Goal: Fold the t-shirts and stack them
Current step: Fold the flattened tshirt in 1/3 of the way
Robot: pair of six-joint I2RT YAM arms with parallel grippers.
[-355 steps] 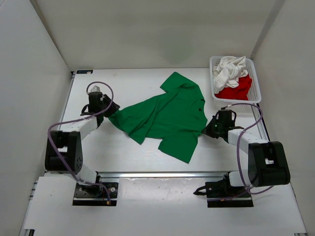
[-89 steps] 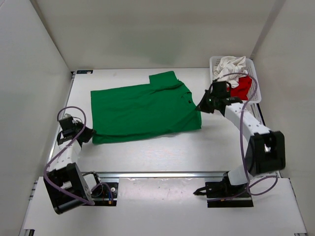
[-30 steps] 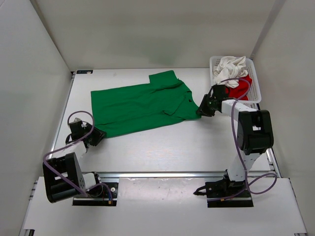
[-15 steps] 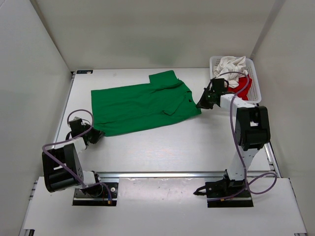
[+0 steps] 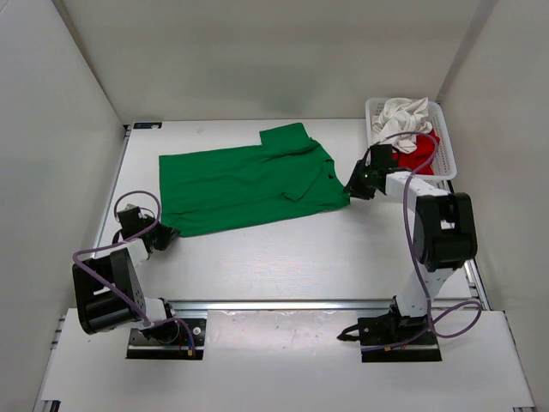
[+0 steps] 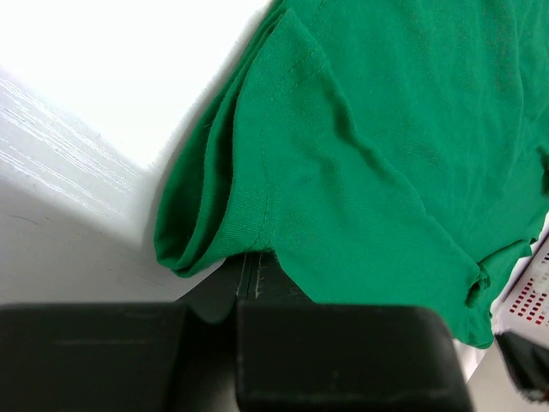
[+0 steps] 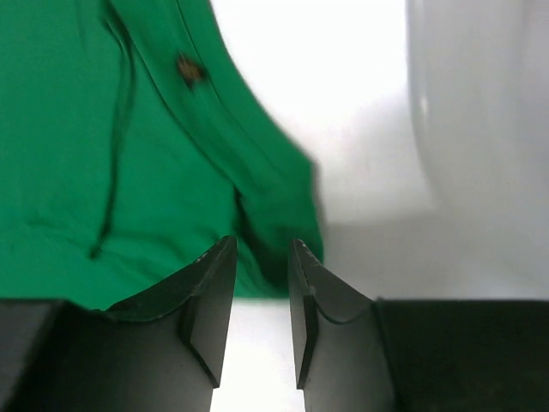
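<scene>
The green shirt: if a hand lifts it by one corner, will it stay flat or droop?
Probably floppy: the green shirt lies flat with soft wrinkles, and its corner by the left hand curls into a loose fold. Likely light, being thin cloth. Pushed, it would probably bunch rather than slide whole.

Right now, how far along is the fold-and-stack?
Done: green t-shirt laid flat, fold unfinished. In hand: left tool shut on its near-left corner, right tool open at its right edge. Left: folding it; white t-shirt and red t-shirt sit in the basket, nothing stacked.
</scene>
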